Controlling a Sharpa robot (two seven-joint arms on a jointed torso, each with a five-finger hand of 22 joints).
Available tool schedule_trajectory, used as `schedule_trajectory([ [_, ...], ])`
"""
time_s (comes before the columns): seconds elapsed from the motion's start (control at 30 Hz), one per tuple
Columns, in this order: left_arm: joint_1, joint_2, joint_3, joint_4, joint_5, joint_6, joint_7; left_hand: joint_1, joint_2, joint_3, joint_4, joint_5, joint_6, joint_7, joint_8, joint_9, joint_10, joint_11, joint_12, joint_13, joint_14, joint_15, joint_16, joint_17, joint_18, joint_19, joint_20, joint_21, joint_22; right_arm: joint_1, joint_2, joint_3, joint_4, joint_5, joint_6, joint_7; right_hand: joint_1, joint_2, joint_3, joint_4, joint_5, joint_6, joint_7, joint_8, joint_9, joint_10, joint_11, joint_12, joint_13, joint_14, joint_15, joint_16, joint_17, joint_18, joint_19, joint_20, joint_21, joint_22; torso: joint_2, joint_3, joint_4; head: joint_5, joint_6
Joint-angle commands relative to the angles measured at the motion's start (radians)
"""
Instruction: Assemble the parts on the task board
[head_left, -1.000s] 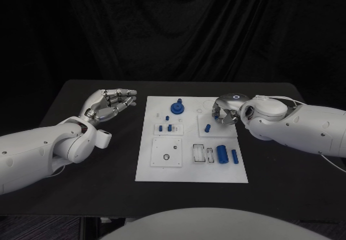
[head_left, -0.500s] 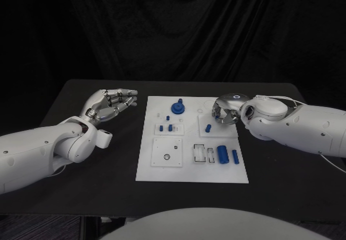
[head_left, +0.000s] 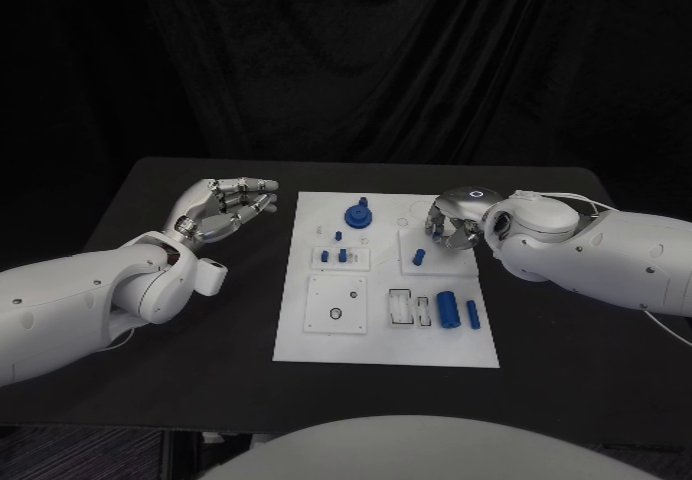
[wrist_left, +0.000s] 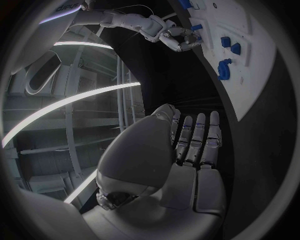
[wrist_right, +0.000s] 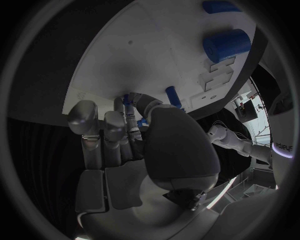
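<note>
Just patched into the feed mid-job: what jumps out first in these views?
The white task board lies bright in the middle of the black table, dotted with small blue parts: a round knobbed piece at its far end, a fat cylinder near its right edge. The right hand is curled over the board's far right corner by a small blue peg, while the left hand hovers off the board's left side, holding nothing.
</note>
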Motion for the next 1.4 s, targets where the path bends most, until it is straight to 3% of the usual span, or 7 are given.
schedule_trajectory([
  [0.03, -0.002, 0.003, 0.001, 0.001, 0.007, 0.015, 0.182, -0.002, 0.009, -0.005, 0.003, -0.007, 0.006, 0.005, 0.005, -0.001, 0.002, 0.005, 0.005, 0.0, 0.005, 0.001, 0.005, 0.0, 0.008, 0.008, -0.002, 0.002, -0.002, -0.005, 0.0, -0.003, 0.0, -0.001, 0.03, -0.009, 0.003, 0.013, -0.005, -0.009, -0.004, 0.024, 0.001, 0.013, 0.011, 0.009, -0.002, -0.007, -0.003, 0.004, -0.005, -0.007, -0.006, -0.011, 0.008, -0.001, 0.005, 0.11, 0.0, 0.0, 0.0, 0.0, 0.0],
  [0.47, -0.005, 0.004, 0.001, -0.001, 0.007, 0.02, 0.178, -0.004, 0.012, -0.005, 0.003, -0.008, 0.009, 0.006, 0.007, -0.001, 0.005, 0.009, 0.007, 0.0, 0.009, 0.003, 0.007, 0.0, 0.005, 0.008, -0.002, 0.001, -0.004, -0.006, -0.001, -0.003, 0.001, -0.001, 0.031, -0.006, 0.014, 0.02, -0.013, -0.026, -0.014, 0.053, 0.012, 0.034, 0.041, 0.031, -0.008, -0.018, -0.009, 0.01, -0.01, -0.018, -0.019, -0.012, 0.013, -0.006, 0.006, 0.11, 0.001, 0.0004, -0.0006, 0.002, 0.0],
  [0.83, -0.008, 0.007, 0.001, -0.004, 0.007, 0.026, 0.174, -0.007, 0.014, -0.006, 0.003, -0.01, 0.015, 0.009, 0.011, -0.001, 0.01, 0.015, 0.01, 0.0, 0.015, 0.006, 0.011, 0.0, 0.001, 0.009, -0.002, 0.0, -0.007, -0.006, 0.001, -0.003, 0.001, -0.001, 0.016, 0.006, 0.026, 0.027, -0.023, -0.04, -0.024, 0.062, 0.043, 0.046, 0.071, 0.078, -0.017, -0.025, -0.01, 0.017, -0.017, -0.016, -0.018, -0.015, 0.019, -0.013, 0.017, 0.115, 0.001, 0.0006, 0.0, 0.003, 0.0],
  [1.4, -0.009, 0.001, 0.001, 0.0, 0.007, 0.024, 0.169, -0.008, 0.014, -0.007, 0.004, -0.012, 0.016, 0.01, 0.011, -0.001, 0.012, 0.016, 0.01, 0.0, 0.017, 0.007, 0.012, 0.0, 0.0, 0.01, -0.002, 0.0, -0.007, -0.005, -0.025, -0.003, 0.024, -0.001, -0.051, 0.034, 0.035, 0.029, -0.022, -0.047, -0.022, 0.058, 0.048, 0.045, 0.081, 0.084, -0.013, -0.041, -0.016, 0.019, -0.017, -0.016, -0.018, -0.017, 0.021, -0.014, 0.025, 0.118, 0.0, 0.0003, -0.0008, 0.01, 0.0],
])
